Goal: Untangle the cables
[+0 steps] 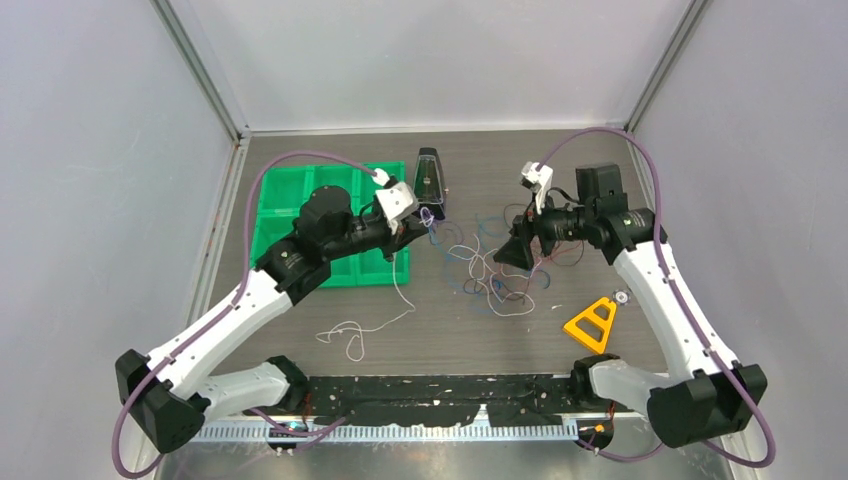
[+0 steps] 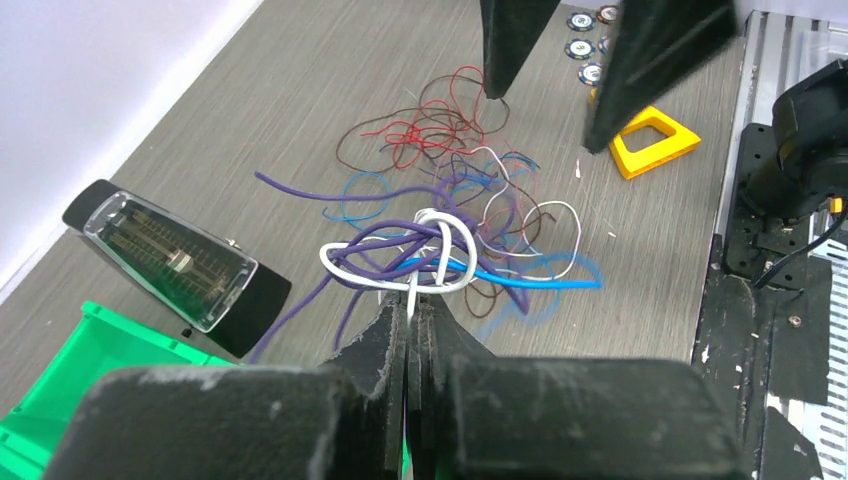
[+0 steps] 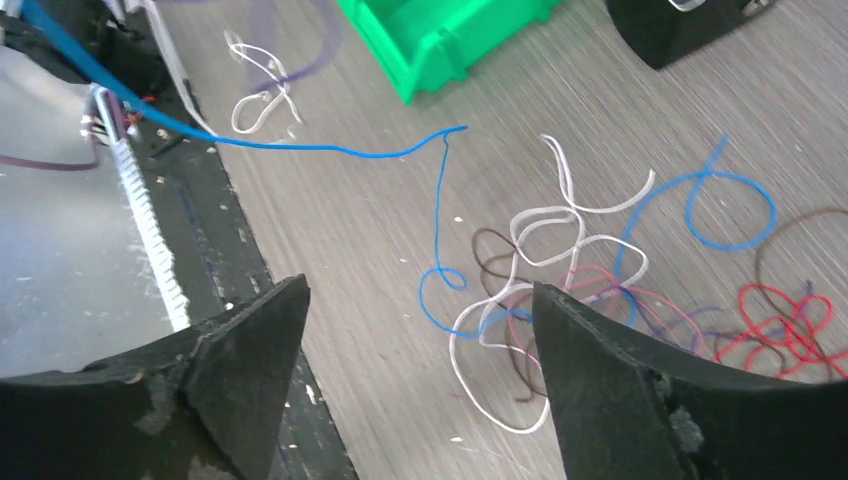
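**Left jaws pinch a white strand; right jaws gape over the tangle**

The green compartment tray [image 1: 285, 195] sits far left, partly hidden beneath the left arm. The left gripper [image 2: 412, 318] is clamped on a white cable [image 2: 411, 292] knotted with purple and blue strands. The cables [image 1: 490, 272] sprawl mid-table beneath the right gripper [image 3: 420, 290], whose fingers stand apart.

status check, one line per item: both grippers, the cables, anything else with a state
left gripper: shut on white cable
right gripper: open, holding nothing
cables: tangled pile; white, purple and blue strands knotted right at the left gripper
yellow triangle: lying flat, untouched
green tray: lying flat, partly hidden under left arm
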